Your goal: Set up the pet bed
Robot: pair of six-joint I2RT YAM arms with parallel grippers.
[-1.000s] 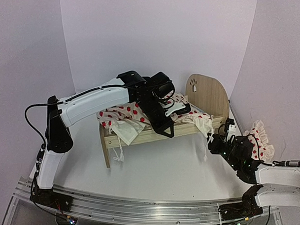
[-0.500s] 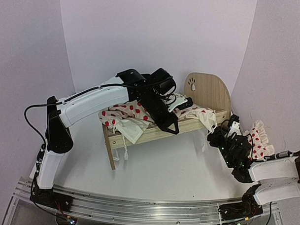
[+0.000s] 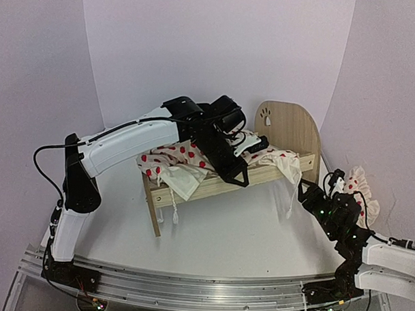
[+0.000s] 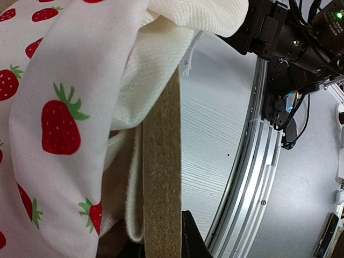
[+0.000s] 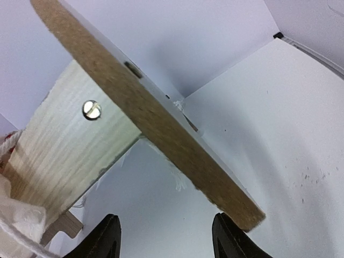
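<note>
White tabletop [image 3: 218,244], lilac walls. Light-wood pet bed with paw-cutout headboard [image 3: 290,128] mid-table; left gripper [image 3: 235,177] clamped on side rail, right gripper [image 5: 166,236] agape beside headboard. Risk: one-rail hold slips, frame tips, strawberry-print cloth [image 3: 173,154] slides off.

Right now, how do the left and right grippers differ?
The left gripper is shut on the pet bed at its side rail; the right gripper is open, gripping nothing. The left reaches in from above; the right sits low by the headboard. Both are at the bed.
</note>
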